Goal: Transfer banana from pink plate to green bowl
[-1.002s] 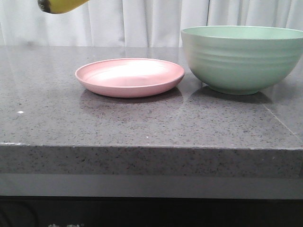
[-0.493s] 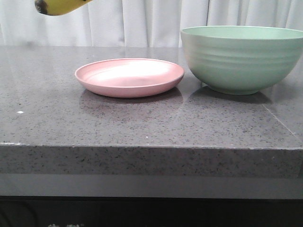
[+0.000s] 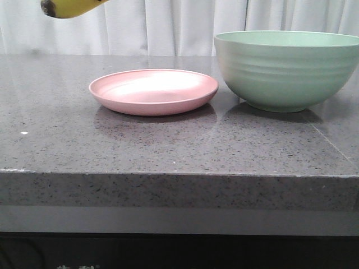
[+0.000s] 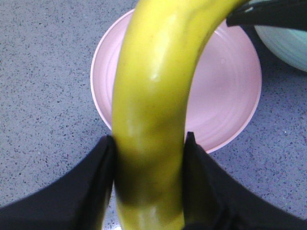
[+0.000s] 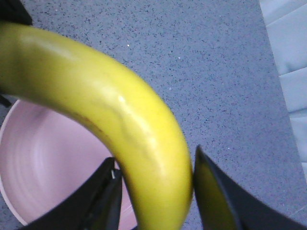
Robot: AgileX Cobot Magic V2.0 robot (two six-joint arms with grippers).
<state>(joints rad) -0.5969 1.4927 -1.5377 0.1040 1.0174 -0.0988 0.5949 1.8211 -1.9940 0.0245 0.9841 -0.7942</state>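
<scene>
**Banana held by both arms, bowl off at the right of the frame**

You have the banana (image 3: 70,7) up in the air at the upper left of the front view, only its dark tip and a bit of yellow showing at the top edge. It hangs well above the tabletop (image 3: 168,151) and left of the pink plate (image 3: 153,91), which is bare.

In the left wrist view, the left pincer (image 4: 149,158) is closed snugly on the banana, a finger pressed to each flank near one end. In the right wrist view, the right pincer (image 5: 156,191) straddles the other end; its fingers sit close to the fruit, one touching and the other showing a slight gap, so whether it truly clamps is hard to say.

The relation that matters: the green bowl (image 3: 286,70) stands at the right of the front view, beyond the plate, so the banana must travel rightward across the whole plate. Its long axis runs between your two pincers, curved, and the left arm is likely the nearer one to the bowl.
</scene>
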